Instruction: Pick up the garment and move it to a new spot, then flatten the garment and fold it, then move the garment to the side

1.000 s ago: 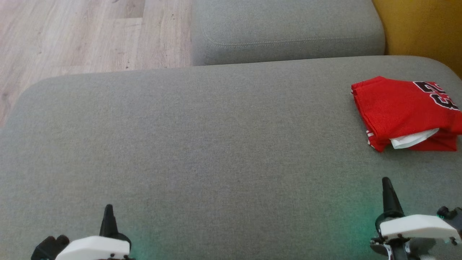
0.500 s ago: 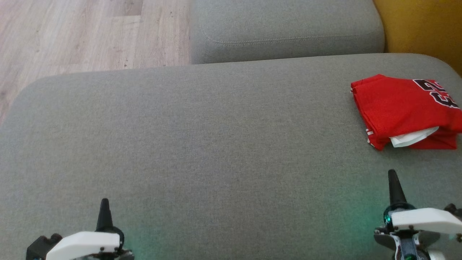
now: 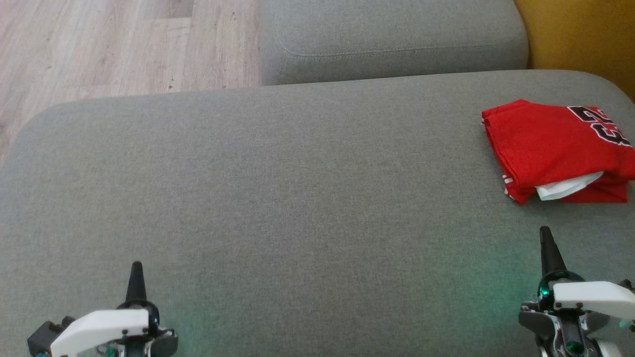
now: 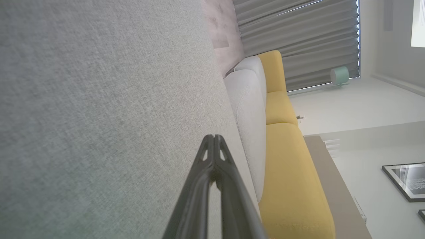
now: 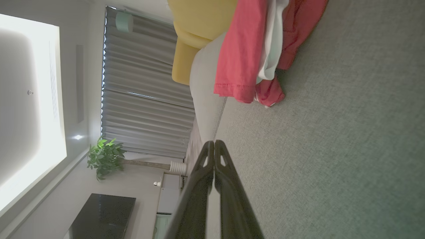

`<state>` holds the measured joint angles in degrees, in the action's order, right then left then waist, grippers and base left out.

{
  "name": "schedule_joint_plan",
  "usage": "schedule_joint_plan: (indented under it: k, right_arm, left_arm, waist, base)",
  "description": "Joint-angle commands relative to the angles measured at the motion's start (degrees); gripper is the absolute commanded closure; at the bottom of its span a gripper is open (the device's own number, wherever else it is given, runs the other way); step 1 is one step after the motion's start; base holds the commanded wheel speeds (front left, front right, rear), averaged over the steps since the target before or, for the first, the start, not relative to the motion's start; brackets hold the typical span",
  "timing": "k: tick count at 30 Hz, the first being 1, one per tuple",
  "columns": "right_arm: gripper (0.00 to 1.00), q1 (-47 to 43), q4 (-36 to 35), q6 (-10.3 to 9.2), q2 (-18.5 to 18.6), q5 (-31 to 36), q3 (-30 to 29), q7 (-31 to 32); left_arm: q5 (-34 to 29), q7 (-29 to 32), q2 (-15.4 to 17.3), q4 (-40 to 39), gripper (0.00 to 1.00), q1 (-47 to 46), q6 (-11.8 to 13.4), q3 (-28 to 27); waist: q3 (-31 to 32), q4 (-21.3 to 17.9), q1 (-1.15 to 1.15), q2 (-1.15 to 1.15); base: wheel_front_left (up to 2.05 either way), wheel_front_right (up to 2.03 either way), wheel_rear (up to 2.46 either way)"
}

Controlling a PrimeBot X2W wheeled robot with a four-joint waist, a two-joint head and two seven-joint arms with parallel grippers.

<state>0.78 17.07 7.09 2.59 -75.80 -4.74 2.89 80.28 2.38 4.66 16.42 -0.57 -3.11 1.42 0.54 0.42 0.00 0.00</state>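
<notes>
1 folded red garment (image 3: 553,146) on 1 large grey cushion (image 3: 297,198), left hand (image 3: 135,266) and right hand (image 3: 545,231) both pinched together, empty

Garment (image 3: 555,148) on cushion (image 3: 297,208), far right

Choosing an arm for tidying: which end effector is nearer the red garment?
The right end effector, just short of the folded red garment; the left end effector sits far across the grey cushion.
</notes>
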Motion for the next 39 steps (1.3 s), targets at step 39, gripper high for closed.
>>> schedule_joint_plan:
  k: [39]
  right_arm:
    - [1.0,5.37,-3.06,0.4,0.57,-16.64,-1.44,3.32]
  left_arm:
    - [11.97,4.02,-1.66,-2.35,1.0,-5.62,-4.37,-7.83]
  waist:
    - [-0.71,-0.42,0.0,0.0]
  base:
    - [0.0,0.0,0.0]
